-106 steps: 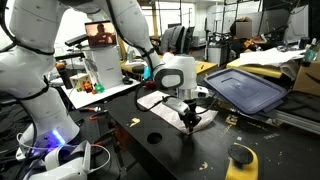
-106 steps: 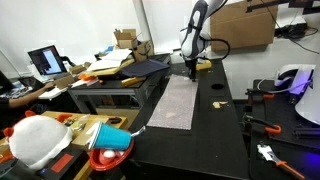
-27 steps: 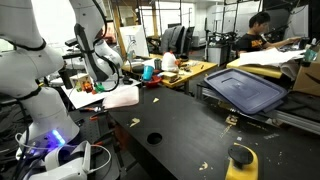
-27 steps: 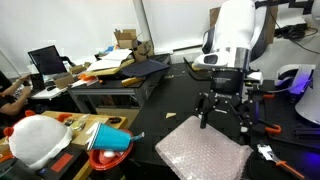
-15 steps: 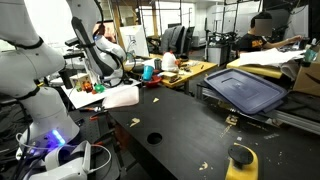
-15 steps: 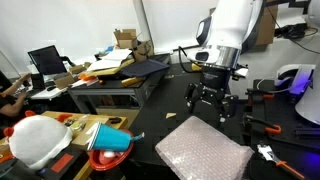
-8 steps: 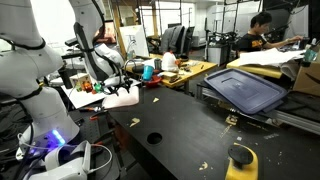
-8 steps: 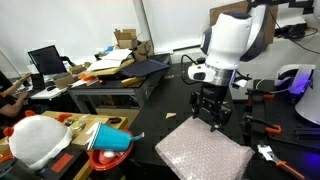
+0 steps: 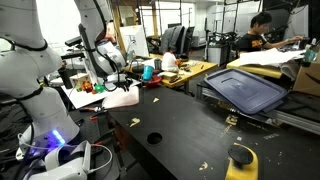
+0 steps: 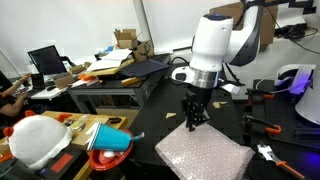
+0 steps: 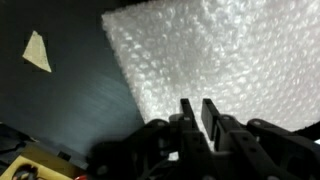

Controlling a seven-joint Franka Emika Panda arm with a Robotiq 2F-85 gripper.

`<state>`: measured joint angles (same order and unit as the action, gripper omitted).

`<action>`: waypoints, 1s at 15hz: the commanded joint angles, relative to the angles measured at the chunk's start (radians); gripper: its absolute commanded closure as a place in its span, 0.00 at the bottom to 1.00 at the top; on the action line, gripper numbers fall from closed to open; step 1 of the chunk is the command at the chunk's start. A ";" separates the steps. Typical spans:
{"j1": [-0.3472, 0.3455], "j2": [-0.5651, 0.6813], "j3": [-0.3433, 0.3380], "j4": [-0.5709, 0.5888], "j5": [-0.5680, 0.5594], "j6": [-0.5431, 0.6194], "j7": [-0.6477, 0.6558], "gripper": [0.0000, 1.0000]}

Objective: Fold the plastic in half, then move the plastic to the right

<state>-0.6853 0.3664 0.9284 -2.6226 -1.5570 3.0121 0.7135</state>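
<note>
Because the bubble wrap (image 10: 205, 157) looks light, limp and slippery on the bench (image 10: 160, 115), I'd pinch one edge; the fingers (image 11: 188, 120) hover slightly open, empty.

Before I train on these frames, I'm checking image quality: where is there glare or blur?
Wrist view: the bubble wrap glares almost white, while the jaws in front are dark and soft. In an exterior view the bubble wrap is a washed-out pale patch; in an exterior view its bubbled texture reads clearly.
</note>
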 commanded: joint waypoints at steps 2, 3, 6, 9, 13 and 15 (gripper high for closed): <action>0.005 0.019 0.026 0.016 0.115 -0.026 -0.037 1.00; 0.007 0.025 0.027 0.011 0.135 -0.036 -0.033 1.00; 0.018 0.045 0.017 0.005 0.159 -0.067 -0.021 1.00; 0.041 0.045 -0.017 0.024 0.077 -0.080 0.038 1.00; 0.053 0.067 -0.063 0.046 -0.009 -0.093 0.076 1.00; 0.052 0.083 -0.082 0.045 -0.031 -0.098 0.091 1.00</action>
<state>-0.6528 0.4269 0.8723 -2.5923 -1.5434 2.9431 0.7544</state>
